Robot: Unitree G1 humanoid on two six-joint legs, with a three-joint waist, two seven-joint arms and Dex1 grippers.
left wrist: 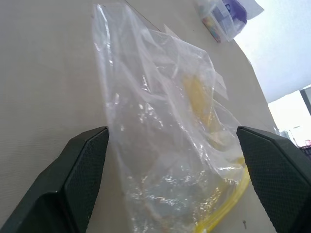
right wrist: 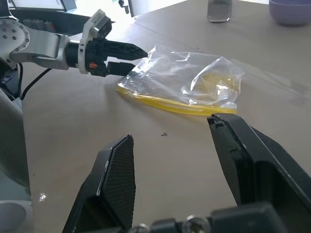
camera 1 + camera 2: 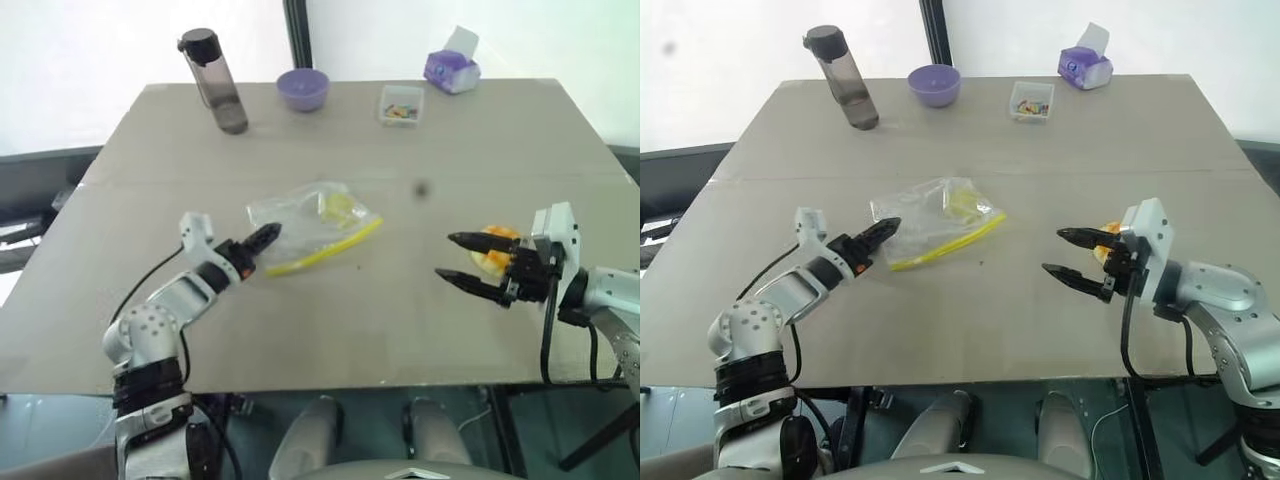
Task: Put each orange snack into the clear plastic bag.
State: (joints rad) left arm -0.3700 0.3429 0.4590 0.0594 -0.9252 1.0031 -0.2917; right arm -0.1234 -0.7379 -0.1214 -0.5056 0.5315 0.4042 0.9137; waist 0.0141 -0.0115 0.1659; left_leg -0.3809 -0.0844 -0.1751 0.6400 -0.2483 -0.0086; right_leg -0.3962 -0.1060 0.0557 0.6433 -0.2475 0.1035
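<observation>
Your left gripper (image 3: 268,236) sits left of centre in the head views with its fingers spread wide, tips right at the near-left corner of the clear plastic bag (image 3: 312,222). The left wrist view shows the crinkled film between the two pads, not yet pinched. The bag lies flat at mid-table, yellow seal strip along its lower-right edge, with something pale yellow showing through the film.

Your right gripper (image 3: 470,263) hovers at the right of the frame, fingers parted and nothing between them. The orange snack (image 3: 492,249) rests on the table just behind it, partly hidden by the fingers.

The step in hand looks like securing the bag. Ease the left fingers a little further over the corner so they close on both layers — a shallow bite on slick film will likely slip. Lift only slightly, so the mouth by the seal strip opens toward the right gripper, before you send that arm back for the snack.
</observation>
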